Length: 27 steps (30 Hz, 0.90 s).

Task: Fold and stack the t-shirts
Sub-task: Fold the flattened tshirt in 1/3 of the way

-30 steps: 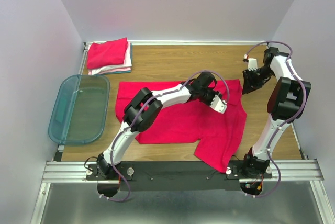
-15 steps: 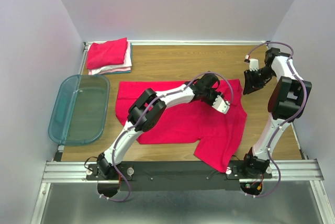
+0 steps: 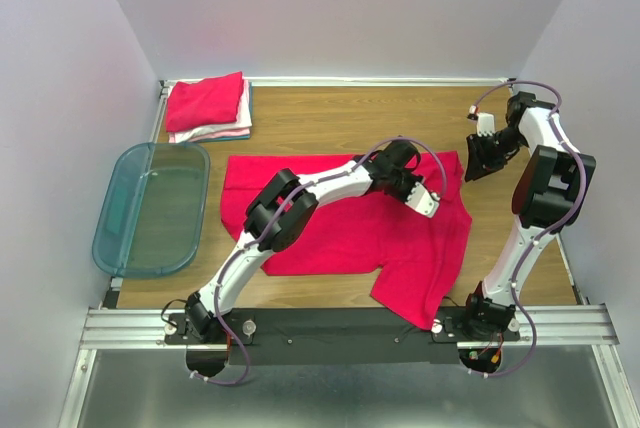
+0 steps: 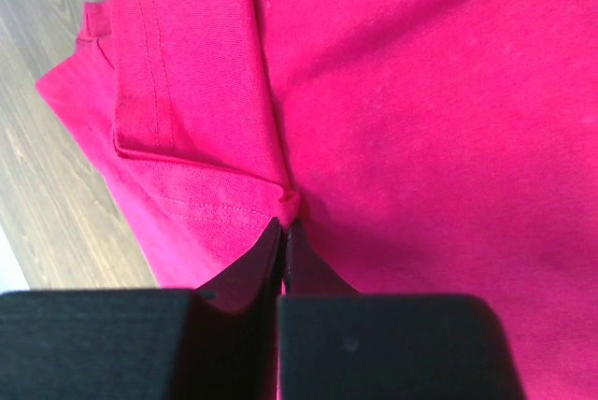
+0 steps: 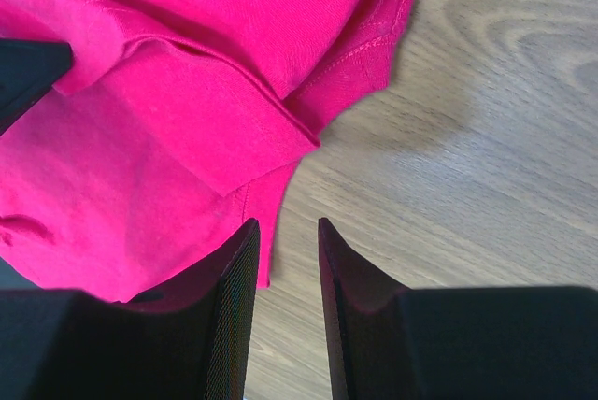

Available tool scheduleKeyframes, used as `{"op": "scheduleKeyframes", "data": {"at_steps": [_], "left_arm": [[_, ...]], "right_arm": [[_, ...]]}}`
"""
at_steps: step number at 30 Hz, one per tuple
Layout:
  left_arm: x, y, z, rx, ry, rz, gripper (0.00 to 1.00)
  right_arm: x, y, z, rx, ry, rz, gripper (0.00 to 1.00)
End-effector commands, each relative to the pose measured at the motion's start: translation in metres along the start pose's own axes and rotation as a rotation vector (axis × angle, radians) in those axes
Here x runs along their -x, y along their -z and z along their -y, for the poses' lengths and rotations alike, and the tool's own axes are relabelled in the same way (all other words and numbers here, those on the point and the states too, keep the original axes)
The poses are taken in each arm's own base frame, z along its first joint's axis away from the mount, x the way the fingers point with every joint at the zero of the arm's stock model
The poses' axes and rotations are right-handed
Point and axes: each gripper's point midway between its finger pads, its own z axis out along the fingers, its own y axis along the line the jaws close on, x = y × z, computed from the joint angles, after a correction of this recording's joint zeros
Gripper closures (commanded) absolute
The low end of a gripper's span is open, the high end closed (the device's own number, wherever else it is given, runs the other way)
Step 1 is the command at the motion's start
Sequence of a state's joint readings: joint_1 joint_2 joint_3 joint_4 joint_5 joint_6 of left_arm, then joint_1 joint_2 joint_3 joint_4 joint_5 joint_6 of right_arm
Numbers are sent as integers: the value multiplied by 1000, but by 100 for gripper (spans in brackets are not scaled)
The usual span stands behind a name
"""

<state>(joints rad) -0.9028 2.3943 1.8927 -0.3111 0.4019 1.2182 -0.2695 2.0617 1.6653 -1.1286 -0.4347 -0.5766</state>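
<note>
From above: pale walls (image 3: 340, 8) box in a wooden bench (image 3: 330, 118); a red t-shirt (image 3: 340, 233) lies spread mid-bench, folded t-shirts (image 3: 208, 106) stacked far-left. Left wrist: left tool (image 4: 283, 224) clamped tight on its fold. Right wrist: right tool (image 5: 285, 232) slightly parted, empty, beside the shirt's edge.

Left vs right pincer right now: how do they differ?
Left pincer is shut, pinching a fold of the red t-shirt; right pincer is open, holding nothing. Left pincer's tips meet on cloth; right pincer's tips straddle the shirt's edge and bare table. Both are black and aimed at that same shirt.
</note>
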Motion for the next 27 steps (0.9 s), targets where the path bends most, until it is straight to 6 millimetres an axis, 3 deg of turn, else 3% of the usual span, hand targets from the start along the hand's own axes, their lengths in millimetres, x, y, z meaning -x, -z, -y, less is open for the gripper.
{"op": "scheduleKeyframes", "data": {"at_steps": [1, 4, 9, 27], "left_arm": [[28, 20, -10, 2, 4, 87, 100], [40, 35, -12, 7, 2, 124, 100], [41, 55, -1, -10, -5, 143, 100], [38, 76, 64, -247, -26, 193, 100]], "right_arm": [[-3, 2, 0, 18, -6, -4, 62], [-5, 3, -1, 13, -2, -5, 62], [-4, 8, 0, -3, 14, -3, 62], [-12, 15, -5, 0, 47, -21, 62]]}}
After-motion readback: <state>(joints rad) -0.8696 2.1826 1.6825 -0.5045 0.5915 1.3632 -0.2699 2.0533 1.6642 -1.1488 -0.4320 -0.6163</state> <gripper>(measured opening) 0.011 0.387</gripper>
